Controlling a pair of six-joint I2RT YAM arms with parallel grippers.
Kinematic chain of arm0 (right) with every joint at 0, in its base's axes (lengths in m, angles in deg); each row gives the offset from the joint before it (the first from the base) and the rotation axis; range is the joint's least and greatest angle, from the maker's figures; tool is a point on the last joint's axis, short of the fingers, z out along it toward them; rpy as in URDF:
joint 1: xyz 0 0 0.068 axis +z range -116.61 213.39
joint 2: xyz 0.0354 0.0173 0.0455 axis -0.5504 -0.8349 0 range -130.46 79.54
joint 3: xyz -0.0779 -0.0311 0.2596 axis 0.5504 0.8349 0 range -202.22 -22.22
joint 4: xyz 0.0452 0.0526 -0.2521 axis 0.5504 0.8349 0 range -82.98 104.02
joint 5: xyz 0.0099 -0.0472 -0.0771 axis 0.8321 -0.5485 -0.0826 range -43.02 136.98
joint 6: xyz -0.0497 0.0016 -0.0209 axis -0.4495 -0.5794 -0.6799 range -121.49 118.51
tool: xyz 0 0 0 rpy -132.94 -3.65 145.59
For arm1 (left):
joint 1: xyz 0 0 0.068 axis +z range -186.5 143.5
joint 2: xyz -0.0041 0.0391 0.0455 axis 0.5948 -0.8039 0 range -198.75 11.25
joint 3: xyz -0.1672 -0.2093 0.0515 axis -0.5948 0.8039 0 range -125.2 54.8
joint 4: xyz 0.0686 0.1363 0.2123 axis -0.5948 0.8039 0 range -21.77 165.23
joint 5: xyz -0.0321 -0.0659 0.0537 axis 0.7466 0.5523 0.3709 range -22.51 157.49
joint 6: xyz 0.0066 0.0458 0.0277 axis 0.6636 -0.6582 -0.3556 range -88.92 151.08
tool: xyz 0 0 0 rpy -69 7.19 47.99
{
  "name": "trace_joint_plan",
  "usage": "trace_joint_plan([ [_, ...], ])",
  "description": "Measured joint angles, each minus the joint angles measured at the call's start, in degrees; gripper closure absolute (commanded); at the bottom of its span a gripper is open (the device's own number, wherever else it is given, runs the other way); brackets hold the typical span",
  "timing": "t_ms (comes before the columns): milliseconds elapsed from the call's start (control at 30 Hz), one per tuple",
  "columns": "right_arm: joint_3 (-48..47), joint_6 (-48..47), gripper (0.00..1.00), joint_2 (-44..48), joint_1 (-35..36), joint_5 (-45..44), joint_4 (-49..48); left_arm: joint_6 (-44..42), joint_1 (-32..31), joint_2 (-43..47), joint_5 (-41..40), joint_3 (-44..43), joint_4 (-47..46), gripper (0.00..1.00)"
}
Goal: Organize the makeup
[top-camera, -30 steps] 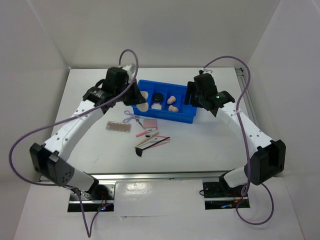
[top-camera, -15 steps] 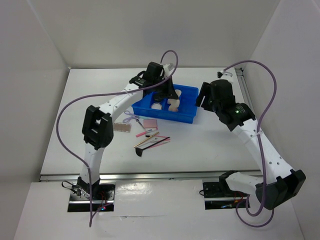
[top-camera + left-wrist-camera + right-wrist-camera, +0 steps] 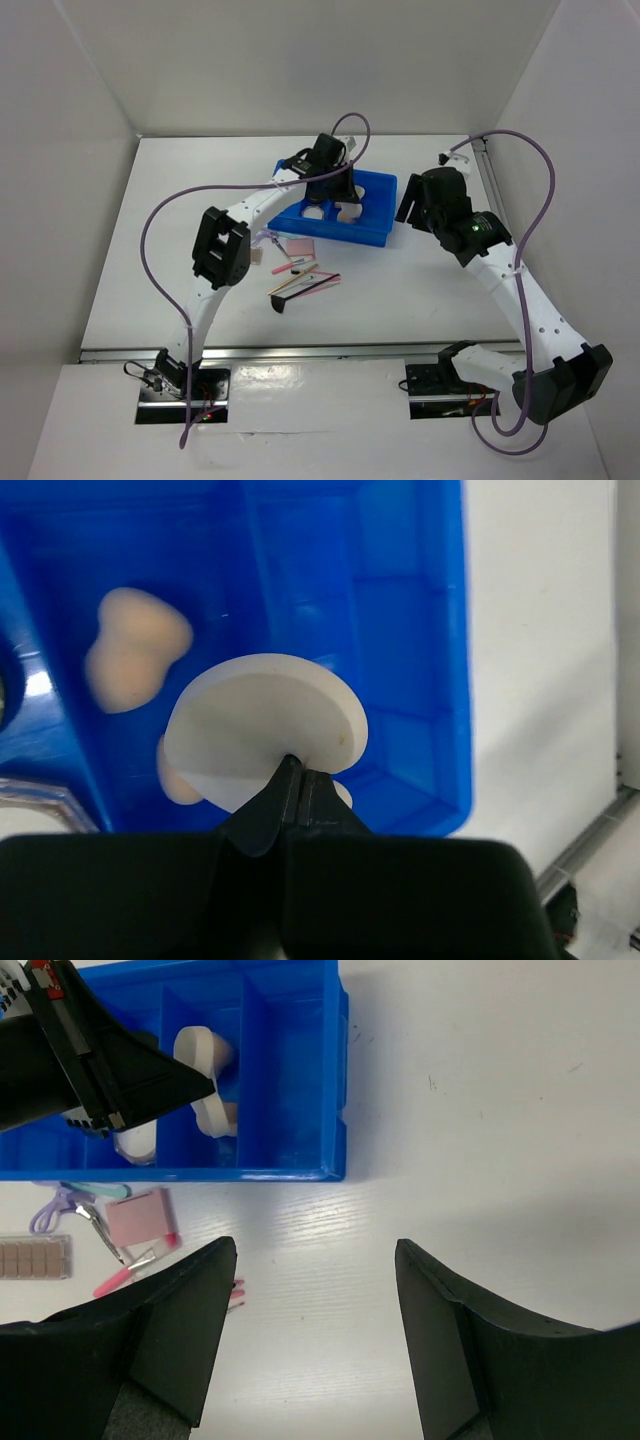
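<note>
Top external: fixed high behind the arm bases (image 3: 170,378), looking down across the whole white table (image 3: 420,290); left wrist: very near, looking into the blue divided plastic tray (image 3: 400,600); right wrist: higher, facing down; all three share the tray, both wrist views the cream round puff (image 3: 265,720).

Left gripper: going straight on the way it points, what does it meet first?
The puff in the left gripper would likely land on the sponge partly hidden beneath it in the tray; depth unclear.
</note>
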State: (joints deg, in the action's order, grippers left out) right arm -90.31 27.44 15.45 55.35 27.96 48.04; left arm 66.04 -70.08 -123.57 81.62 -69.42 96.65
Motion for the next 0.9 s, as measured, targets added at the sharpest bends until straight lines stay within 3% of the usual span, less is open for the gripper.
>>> trace_joint_plan([
  [267, 0.79, 0.0, 0.28, -0.04, 0.0, 0.26, 0.24, -0.04, -0.02, -1.9, -7.1, -0.2, 4.61, 0.98],
  [333, 1.2, 0.07, 0.28, -0.11, 0.0, 0.55, 0.37, -0.17, -0.02, -2.05, -8.09, -0.52, 5.51, 0.91],
  [367, 1.36, 0.2, 0.28, -0.13, 0.0, 0.68, 0.35, -0.2, -0.02, -2.19, -8.46, -1.16, 6.19, 0.81],
  [433, 1.51, 0.22, 0.28, -0.13, 0.0, 0.83, 0.33, -0.46, -0.13, -2.36, -8.94, -2.43, 6.97, 0.72],
  [467, 1.6, 0.22, 0.28, -0.13, 0.0, 0.85, 0.31, -0.46, -0.22, -2.38, -9.07, -2.82, 7.39, 0.61],
  [600, 1.95, 0.24, 0.28, -0.13, 0.0, 0.96, 0.35, -0.94, -0.33, -2.36, -8.94, -3.3, 7.61, 0.42],
  [633, 1.95, 0.24, 0.28, -0.13, 0.0, 1.01, 0.35, -1.01, -0.37, -2.38, -8.92, -3.28, 7.63, 0.32],
  [900, 1.97, 0.24, 0.28, -0.13, 0.0, 1.51, 0.37, -2.36, -0.37, -2.16, -8.96, -4.5, 9.42, 0.28],
])
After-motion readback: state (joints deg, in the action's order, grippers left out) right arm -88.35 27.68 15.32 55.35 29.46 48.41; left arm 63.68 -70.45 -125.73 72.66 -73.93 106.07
